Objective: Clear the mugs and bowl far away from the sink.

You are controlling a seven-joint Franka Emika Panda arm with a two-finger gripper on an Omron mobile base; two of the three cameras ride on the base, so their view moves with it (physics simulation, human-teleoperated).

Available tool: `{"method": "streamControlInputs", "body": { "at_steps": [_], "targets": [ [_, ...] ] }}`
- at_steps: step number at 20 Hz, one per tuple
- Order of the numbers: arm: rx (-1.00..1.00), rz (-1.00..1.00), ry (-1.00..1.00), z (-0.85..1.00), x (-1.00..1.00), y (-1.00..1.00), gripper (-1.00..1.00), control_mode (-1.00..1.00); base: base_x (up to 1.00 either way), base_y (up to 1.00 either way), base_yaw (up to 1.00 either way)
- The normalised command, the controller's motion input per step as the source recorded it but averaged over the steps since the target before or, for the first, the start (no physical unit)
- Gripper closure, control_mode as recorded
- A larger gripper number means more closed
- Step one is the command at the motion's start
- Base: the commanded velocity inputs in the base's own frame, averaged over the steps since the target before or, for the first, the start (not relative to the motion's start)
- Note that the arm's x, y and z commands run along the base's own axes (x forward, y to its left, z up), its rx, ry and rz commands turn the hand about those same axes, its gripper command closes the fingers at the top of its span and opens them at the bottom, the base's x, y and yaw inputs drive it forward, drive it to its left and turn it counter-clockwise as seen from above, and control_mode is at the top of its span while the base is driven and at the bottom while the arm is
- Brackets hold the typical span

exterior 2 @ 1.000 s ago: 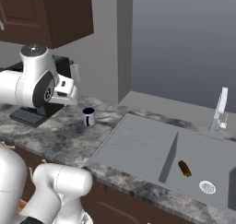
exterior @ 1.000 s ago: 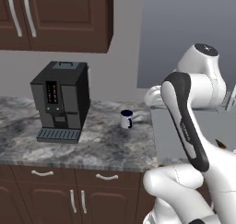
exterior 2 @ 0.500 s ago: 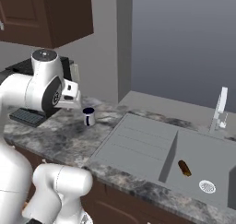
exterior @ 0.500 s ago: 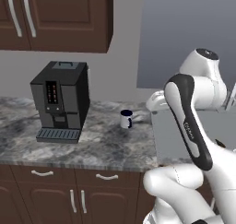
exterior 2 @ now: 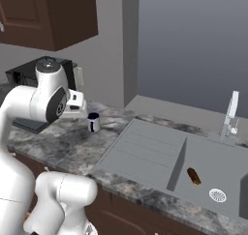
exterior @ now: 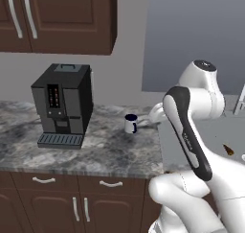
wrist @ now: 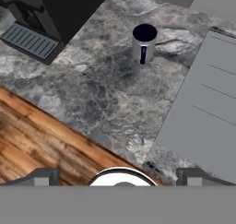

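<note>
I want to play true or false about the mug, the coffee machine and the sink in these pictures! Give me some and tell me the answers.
1. The white mug stands upright on the counter. True.
2. The gripper is holding the mug. False: it is open and well away from it.
3. The mug sits between the coffee machine and the sink. True.
4. The mug is inside the sink. False: it stands beside the draining board.
5. A small brown thing lies in the sink. True.
</note>
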Motion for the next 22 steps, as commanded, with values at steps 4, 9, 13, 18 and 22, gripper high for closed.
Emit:
{"method": "streamControlInputs", "body": {
  "at_steps": [4, 9, 13, 18, 22],
  "targets": [
    [-0.01, 0.0, 0.0, -0.33, 0.15, 0.0, -1.0, -1.0, 0.0, 0.0, 0.0],
    [0.0, 0.0, 0.0, -0.31, 0.18, 0.0, -1.0, -1.0, 0.0, 0.0, 0.0],
    [0.0, 0.0, 0.0, -0.29, 0.44, 0.0, -1.0, -1.0, 0.0, 0.0, 0.0],
    [-0.04, -0.07, 0.0, -0.2, 0.47, 0.01, -1.0, -1.0, 0.0, 0.0, 0.0],
    [-0.07, -0.09, 0.0, -0.14, 0.37, 0.09, -1.0, -1.0, 0.0, 0.0, 0.0]
  ]
}}
